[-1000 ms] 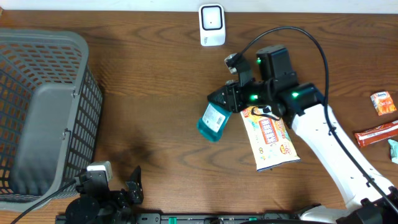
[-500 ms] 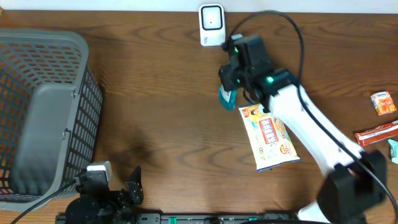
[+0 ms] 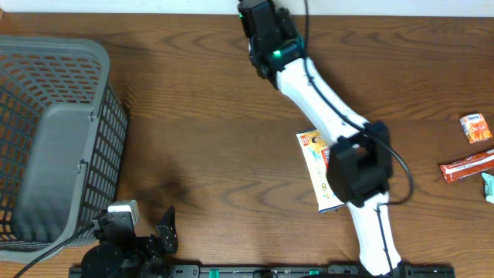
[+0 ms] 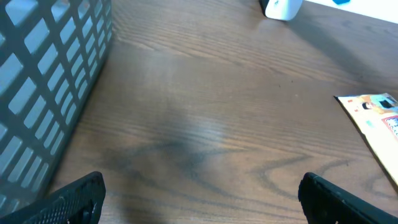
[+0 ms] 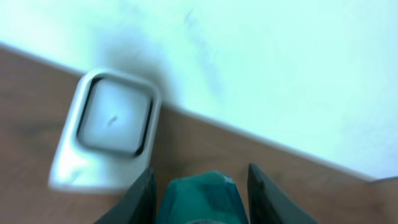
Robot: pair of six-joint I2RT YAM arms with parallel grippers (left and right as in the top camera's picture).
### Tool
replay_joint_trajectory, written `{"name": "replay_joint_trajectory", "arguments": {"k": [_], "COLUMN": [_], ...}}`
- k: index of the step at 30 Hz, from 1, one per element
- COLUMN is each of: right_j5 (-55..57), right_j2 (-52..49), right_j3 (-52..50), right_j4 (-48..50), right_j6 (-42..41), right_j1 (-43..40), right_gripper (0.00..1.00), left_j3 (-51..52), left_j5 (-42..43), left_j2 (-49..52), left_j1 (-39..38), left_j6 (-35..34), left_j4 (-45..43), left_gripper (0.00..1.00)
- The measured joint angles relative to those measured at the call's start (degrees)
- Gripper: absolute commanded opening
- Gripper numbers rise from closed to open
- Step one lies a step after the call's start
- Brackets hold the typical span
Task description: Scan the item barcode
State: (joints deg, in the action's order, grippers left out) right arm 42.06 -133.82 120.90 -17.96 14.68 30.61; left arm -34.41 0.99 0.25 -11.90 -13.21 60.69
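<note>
In the right wrist view, my right gripper (image 5: 202, 186) is shut on a teal packet (image 5: 202, 200) held between its dark fingers (image 5: 144, 198). The white barcode scanner (image 5: 107, 134) stands just ahead and to the left of the packet, against the white wall. From overhead, the right gripper (image 3: 258, 17) is stretched to the table's back edge and hides both scanner and packet. At the front left, my left gripper (image 3: 165, 228) rests open, and its view shows nothing between the fingers of the left gripper (image 4: 208, 205). That view shows the scanner (image 4: 283, 7) far off.
A grey mesh basket (image 3: 54, 131) fills the left side, its wall (image 4: 43, 81) close to the left gripper. A yellow snack pack (image 3: 315, 150) lies mid-table, partly under the right arm. Small snack packets (image 3: 476, 127) and a red bar (image 3: 467, 166) lie at the right edge.
My right arm has swung from mid-table to the back edge, carrying the teal packet up to the scanner. The left arm has not moved.
</note>
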Motion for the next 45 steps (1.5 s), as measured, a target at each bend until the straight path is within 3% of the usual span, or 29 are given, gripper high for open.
{"name": "replay_joint_trajectory", "arguments": {"k": [8,14,35,42,45], "right_j5": [10.93,9.68,3.28,5.97,9.86], "right_j2": [-15.76,-18.47,-22.82,-23.67,-23.12], "right_j3": [9.51,10.34,11.50,11.52,11.54], "right_j4": [27.91,32.00,37.40,37.03,32.17], "right_j6": [25.18,34.14,38.95,40.59,40.39], "right_j1": [1.73,2.34,2.32,2.32,2.16], "right_gripper": [0.01,0.02,0.01,0.01,0.01], "left_j3": [0.00,0.00,0.00,0.00,0.00], "left_j5": [0.00,0.00,0.00,0.00,0.00], "left_j2": [0.02,0.02,0.02,0.02,0.02], "left_j1": [0.00,0.00,0.00,0.00,0.00], "left_j6": [0.00,0.02,0.02,0.02,0.02], "left_j4": [-0.04,-0.02,-0.02,-0.02,-0.02], "left_gripper": [0.99,0.99,0.99,0.99,0.99]}}
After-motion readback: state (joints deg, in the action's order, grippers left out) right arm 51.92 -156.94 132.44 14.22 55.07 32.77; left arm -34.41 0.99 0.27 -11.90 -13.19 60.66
